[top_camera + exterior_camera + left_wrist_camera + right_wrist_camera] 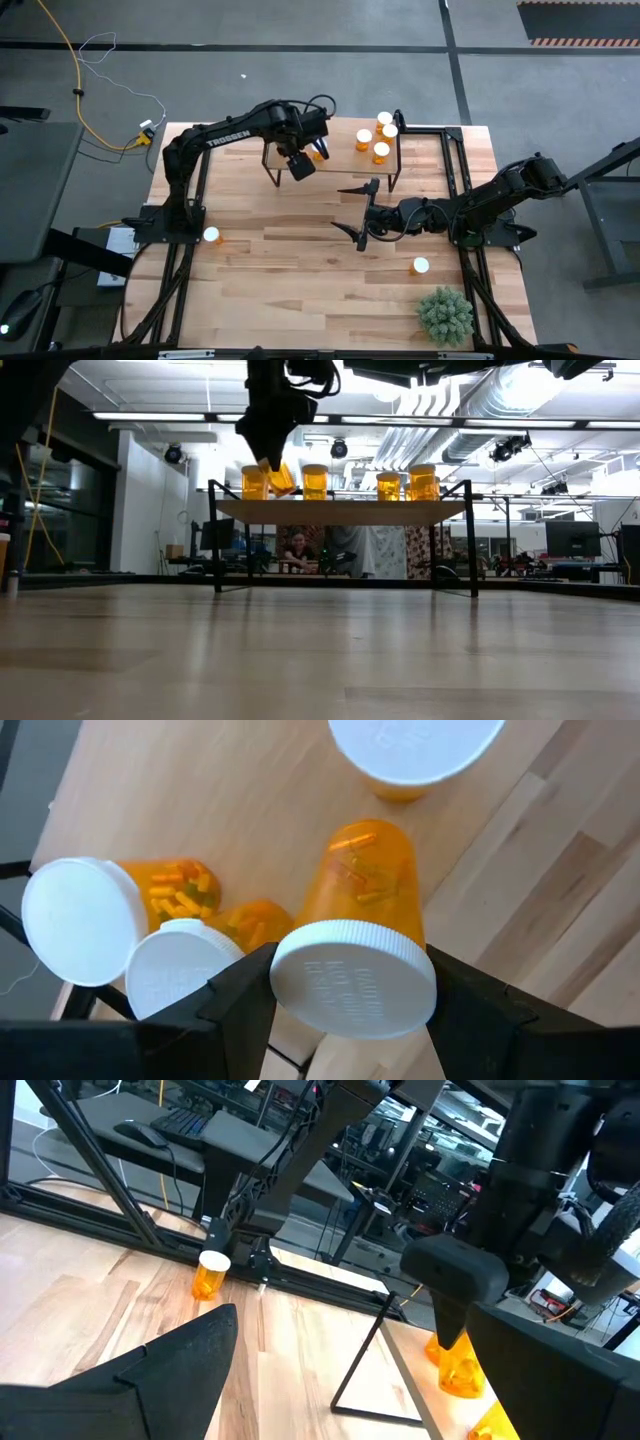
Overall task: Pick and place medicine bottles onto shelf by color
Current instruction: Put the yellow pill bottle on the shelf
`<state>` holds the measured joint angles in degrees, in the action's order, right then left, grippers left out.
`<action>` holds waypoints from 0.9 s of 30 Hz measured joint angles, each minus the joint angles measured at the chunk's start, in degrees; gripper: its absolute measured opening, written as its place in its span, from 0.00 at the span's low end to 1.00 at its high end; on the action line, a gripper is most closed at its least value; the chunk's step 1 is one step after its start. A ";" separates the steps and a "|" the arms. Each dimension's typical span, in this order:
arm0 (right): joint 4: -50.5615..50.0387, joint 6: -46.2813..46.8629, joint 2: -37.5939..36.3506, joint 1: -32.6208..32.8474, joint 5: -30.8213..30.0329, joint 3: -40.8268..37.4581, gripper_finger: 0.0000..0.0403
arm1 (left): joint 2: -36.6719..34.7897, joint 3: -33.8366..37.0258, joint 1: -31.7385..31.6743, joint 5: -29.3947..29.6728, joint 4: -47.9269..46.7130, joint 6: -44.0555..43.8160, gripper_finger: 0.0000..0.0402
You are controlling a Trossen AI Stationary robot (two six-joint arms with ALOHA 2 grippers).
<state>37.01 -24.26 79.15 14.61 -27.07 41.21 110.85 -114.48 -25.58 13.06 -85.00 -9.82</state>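
Note:
The shelf (345,162) is a light-wood board on black legs at the table's far middle. Several orange medicine bottles with white caps stand on it (315,482), three of them at its right end (381,151). My left gripper (303,163) hangs over the shelf's left part, shut on one more bottle (365,880); two bottles (85,920) stand close beside it. One loose bottle (211,236) stands on the table at the left and another (420,266) at the near right. My right gripper (365,212) waits open and level at mid-table, holding nothing. My left gripper pinches the held bottle by the sides of its white cap (290,975) between its two fingers (240,995). They come from above, pointing steeply down. The bottle (281,478) hangs tilted below them, its bottom just over the shelf board; whether it touches, I cannot tell.
A green spiky plant (445,315) sits at the table's near right corner. Black frame rails (452,170) run along the table's left and right sides. The wide middle and near part of the tabletop (300,280) lies bare.

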 joint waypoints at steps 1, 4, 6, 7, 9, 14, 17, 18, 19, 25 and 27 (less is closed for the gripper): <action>0.00 -0.01 0.00 0.00 0.00 0.00 0.96 | 0.00 0.00 0.00 0.02 0.19 0.01 0.53; 0.00 0.27 0.00 0.00 0.00 0.00 0.96 | 0.00 0.00 0.00 0.02 0.86 0.02 0.53; 0.00 0.27 0.00 0.00 0.00 0.00 0.96 | 0.00 0.00 0.00 0.02 0.84 0.41 0.53; 0.00 0.26 0.00 0.00 0.00 0.00 0.96 | 0.00 0.00 0.00 0.02 0.84 0.81 0.53; 0.00 0.26 -0.02 0.00 0.00 0.00 0.96 | 0.00 0.00 0.00 0.02 0.86 1.07 0.53; 0.00 0.36 -0.02 0.00 0.00 0.00 0.96 | 0.00 0.00 0.00 0.02 1.38 1.11 0.54; 0.00 0.43 -0.02 0.00 0.00 0.00 0.96 | 0.00 0.00 -0.11 0.28 1.38 1.24 0.56; 0.02 0.43 -0.02 0.00 0.00 0.00 0.96 | 0.00 0.00 -0.21 0.28 1.37 1.52 0.56; 0.02 0.43 -0.02 0.00 0.00 0.00 0.96 | 0.00 0.00 -0.28 0.37 1.38 1.85 0.57; 0.02 0.43 -0.02 0.00 0.00 0.00 0.96 | 0.00 0.00 -0.95 0.48 1.56 2.12 0.58; 0.04 0.43 -0.02 0.00 0.00 0.00 0.96 | 0.00 0.00 -1.32 0.46 1.58 2.56 0.58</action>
<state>37.05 -23.83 79.13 14.61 -27.07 41.21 110.85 -114.48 -26.90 13.52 -83.42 -7.27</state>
